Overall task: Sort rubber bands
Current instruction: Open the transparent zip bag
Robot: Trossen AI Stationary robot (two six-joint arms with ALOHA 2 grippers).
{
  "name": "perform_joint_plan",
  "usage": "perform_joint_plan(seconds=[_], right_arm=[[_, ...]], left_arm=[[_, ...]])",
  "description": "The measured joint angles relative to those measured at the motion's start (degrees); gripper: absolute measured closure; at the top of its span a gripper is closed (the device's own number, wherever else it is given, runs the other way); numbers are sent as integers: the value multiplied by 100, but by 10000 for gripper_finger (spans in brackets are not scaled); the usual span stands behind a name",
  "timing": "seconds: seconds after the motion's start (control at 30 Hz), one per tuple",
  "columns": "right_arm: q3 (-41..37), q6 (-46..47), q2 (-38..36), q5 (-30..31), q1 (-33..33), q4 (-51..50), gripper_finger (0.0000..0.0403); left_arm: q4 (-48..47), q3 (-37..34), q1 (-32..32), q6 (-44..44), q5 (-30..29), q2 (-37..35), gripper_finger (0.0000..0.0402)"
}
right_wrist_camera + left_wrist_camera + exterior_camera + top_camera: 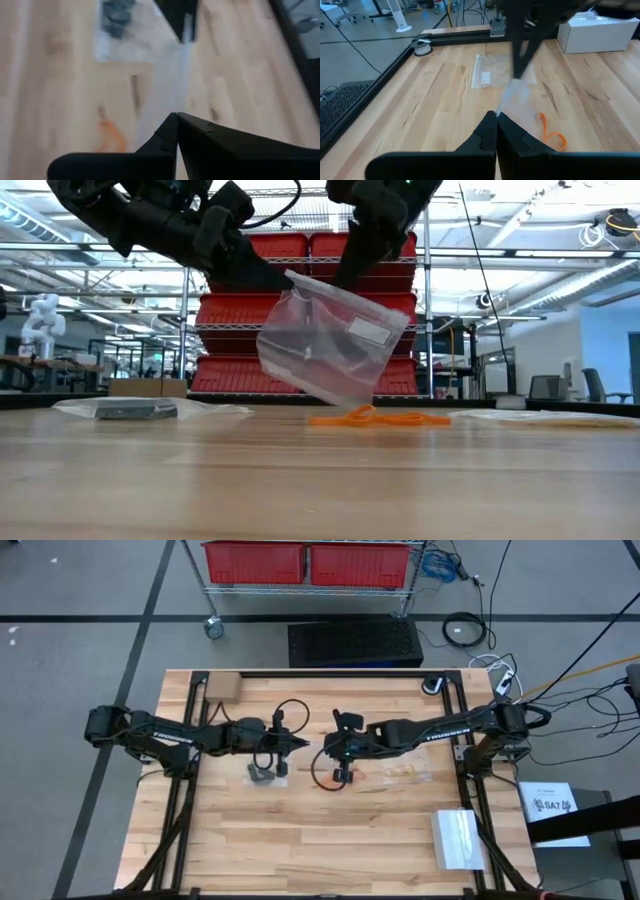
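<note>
A clear plastic bag (325,340) with a white label hangs between both grippers above the table's middle. My left gripper (303,743) is shut on its upper left corner. My right gripper (326,750) is shut on its top edge farther right. Orange rubber bands (375,418) lie on the table under the bag and also show in the left wrist view (552,134). A second clear bag with dark bands (262,772) lies flat below the left gripper. A third clear bag with pale contents (400,772) lies to the right. My left gripper pinches the bag's top edge at its corner (499,111) between its two shut fingers, coming level from the table's left. The bag is lifted clear and hangs tilted below. My right gripper pinches the same top edge (182,107) between its shut fingers, coming from the table's right and slanting down. The film runs taut between the two grippers.
A white box (458,838) sits near the table's right near corner. A small cardboard box (222,688) stands at the far left. A roll of tape (432,685) lies at the far right. Red bins (305,562) stand on a rack beyond the far edge.
</note>
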Motion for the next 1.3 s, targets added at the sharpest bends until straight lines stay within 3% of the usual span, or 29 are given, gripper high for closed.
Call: perform_joint_plan(seconds=[0.3, 0.6, 0.77, 0.87, 1.1, 1.3], right_arm=[[1, 364, 204, -168, -103, -21, 403], [1, 155, 338, 385, -310, 195, 403], [1, 26, 383, -420, -321, 391, 403], [1, 41, 522, -501, -306, 416, 403], [1, -34, 739, 346, -337, 221, 403], [-339, -186, 563, 129, -430, 906, 403]], left_arm=[[-3, 0, 0, -115, -99, 0, 401], [-130, 0, -4, -139, -104, 0, 401], [-134, 0, -7, -150, -104, 0, 401], [-130, 0, -7, -154, -106, 0, 401], [-197, 2, -18, -263, -110, 0, 401], [-304, 2, -17, -279, -110, 11, 401]])
